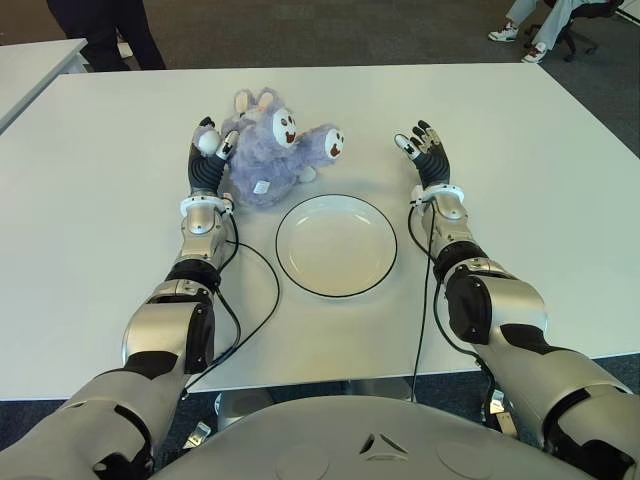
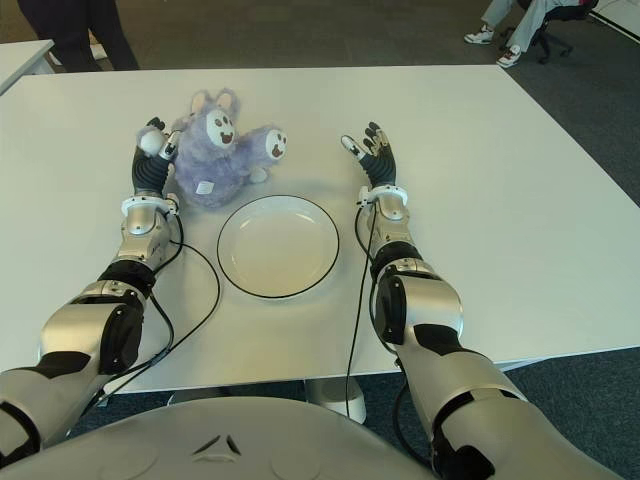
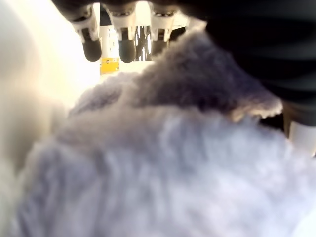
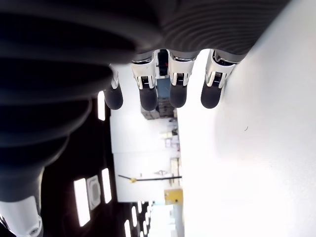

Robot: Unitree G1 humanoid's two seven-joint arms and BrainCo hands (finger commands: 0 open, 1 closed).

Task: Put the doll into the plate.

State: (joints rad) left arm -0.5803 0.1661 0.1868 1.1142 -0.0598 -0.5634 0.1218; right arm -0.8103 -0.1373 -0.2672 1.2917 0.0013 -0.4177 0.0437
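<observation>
**Doll on the counter beyond the plate, left robot hand against it**

Doll (image 1: pixel 268 152): a fluffy lavender plush with a white face, dark eyes and small ears, a white-faced paw or second head sticking out toward the right, and a small white tag on its lower fur. It lies on the white counter (image 1: pixel 520 180) just beyond the plate (image 1: pixel 336 246), toward the plate's far-left edge, apart from the rim or barely at it. The plate is white with a dark rim and holds nothing.

The left robot hand (image 1: pixel 207 155) is at the doll's left side, fingers extended along the fur; its wrist view shows fur filling the palm side with the fingertips (image 3: pixel 127 48) straight, not wrapped around it. The right robot hand (image 1: pixel 425 150) shows beyond the plate's right edge, fingers spread and holding nothing.
</observation>
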